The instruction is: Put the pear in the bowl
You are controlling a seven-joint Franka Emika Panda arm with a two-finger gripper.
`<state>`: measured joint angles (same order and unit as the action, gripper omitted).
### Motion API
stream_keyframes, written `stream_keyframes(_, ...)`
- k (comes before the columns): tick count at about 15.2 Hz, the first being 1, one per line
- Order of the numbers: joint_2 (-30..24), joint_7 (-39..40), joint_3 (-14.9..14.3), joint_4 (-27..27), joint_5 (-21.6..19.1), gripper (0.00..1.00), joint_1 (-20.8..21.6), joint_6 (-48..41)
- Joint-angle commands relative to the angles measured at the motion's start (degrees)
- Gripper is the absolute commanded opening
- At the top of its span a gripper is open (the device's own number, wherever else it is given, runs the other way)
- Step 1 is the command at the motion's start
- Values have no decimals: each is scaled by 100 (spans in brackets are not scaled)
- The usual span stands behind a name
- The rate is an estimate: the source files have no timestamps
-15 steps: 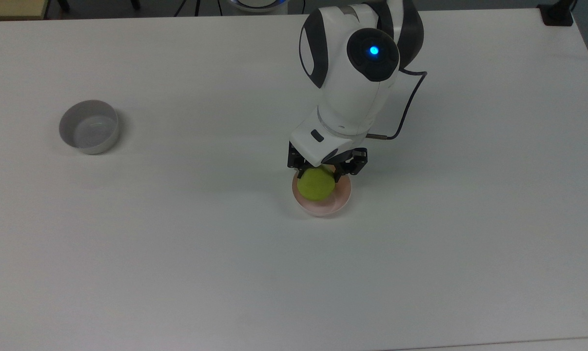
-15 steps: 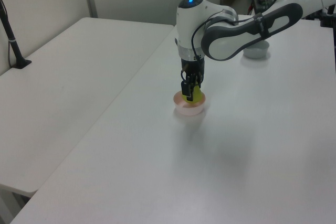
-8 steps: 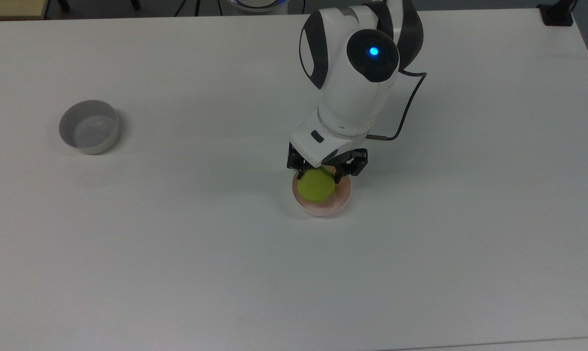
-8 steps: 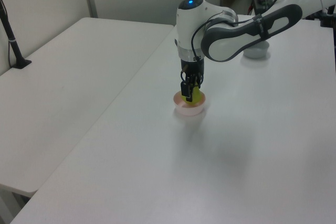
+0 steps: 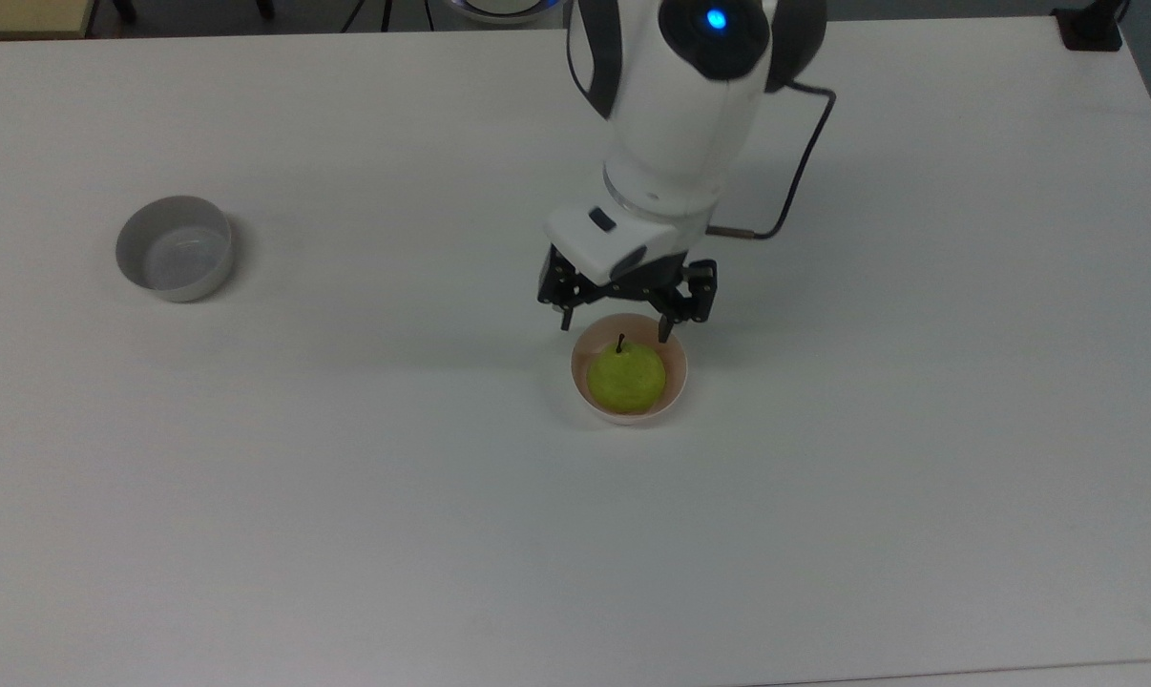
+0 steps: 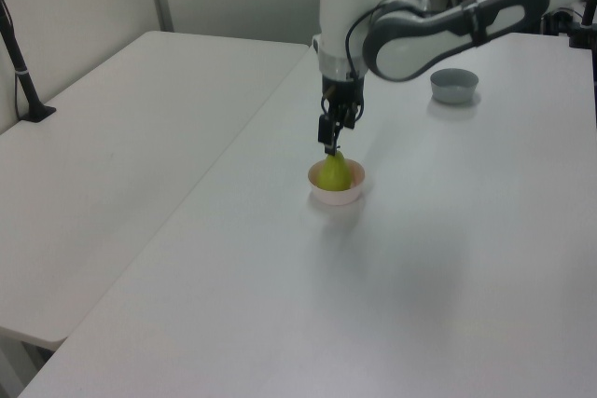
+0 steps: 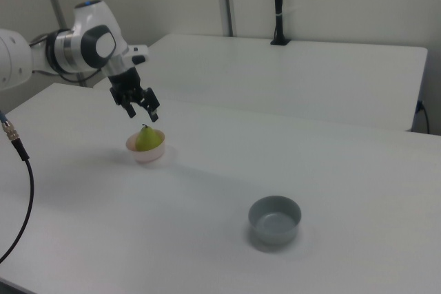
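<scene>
pear: sits stem-up inside the pink bowl, apart from the fingers, so delivery looks complete.
gripper: hangs just above the pear, at the bowl's 12 o'clock in the top view, jaws spread wide and holding nothing.
grey bowl: well apart toward 9 o'clock, unused on the table.

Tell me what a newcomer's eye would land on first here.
The yellow-green pear sitting stem-up in the pink bowl near the table's middle stands out first. Just above it hangs the arm's black tool, fingers open. A grey bowl sits apart at the top view's left.
</scene>
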<state>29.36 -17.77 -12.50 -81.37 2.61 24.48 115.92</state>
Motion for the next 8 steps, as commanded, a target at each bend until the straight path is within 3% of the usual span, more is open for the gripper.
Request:
stream_keyframes(1,-1306,518,1,-827,-85,100,-345,-471)
stream_keyframes(5,-2152,1011,168,-899,-103,100,-960,-1631)
stream_keyframes(8,-2618,1599,528,-1222,-103,100,-1743,-1924)
